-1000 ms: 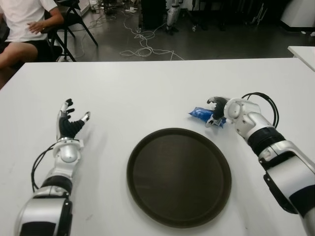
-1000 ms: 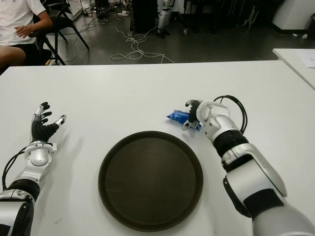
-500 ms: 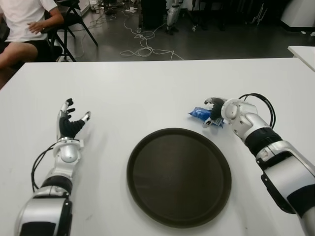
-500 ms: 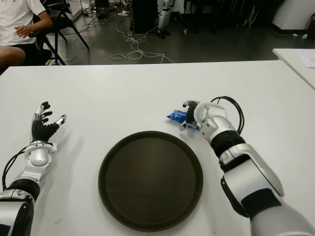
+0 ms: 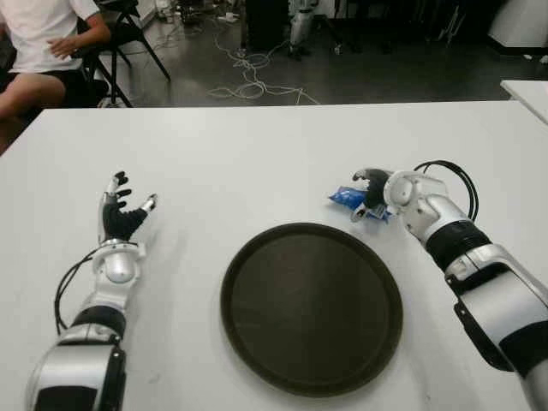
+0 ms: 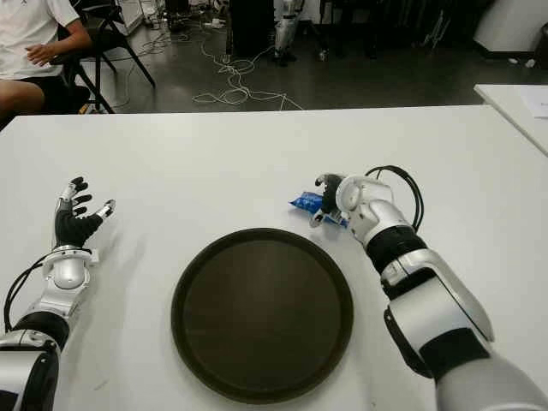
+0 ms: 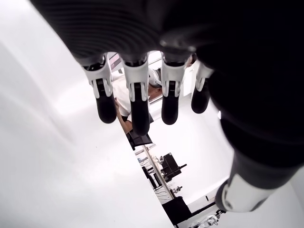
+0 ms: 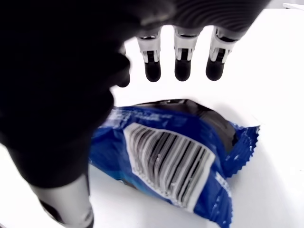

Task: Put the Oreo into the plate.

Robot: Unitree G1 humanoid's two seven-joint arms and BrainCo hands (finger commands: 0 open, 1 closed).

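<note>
The Oreo point(image 5: 345, 198) is a blue packet lying on the white table point(image 5: 240, 154), just beyond the far right rim of the dark round plate point(image 5: 312, 306). My right hand point(image 5: 368, 192) is over the packet's right end, with the fingers on its far side and the thumb on its near side. In the right wrist view the fingers point(image 8: 183, 57) stretch out straight above the Oreo point(image 8: 175, 156) and are not closed on it. My left hand point(image 5: 122, 214) shows open at the left of the table, well away from the plate.
A seated person point(image 5: 43, 43) and a chair point(image 5: 128, 34) are beyond the table's far left corner. Cables point(image 5: 248, 81) lie on the floor behind. The corner of another white table point(image 5: 527, 90) shows at the far right.
My right hand has edged a little to the left, further over the packet. The packet, the plate and the left hand have not moved.
</note>
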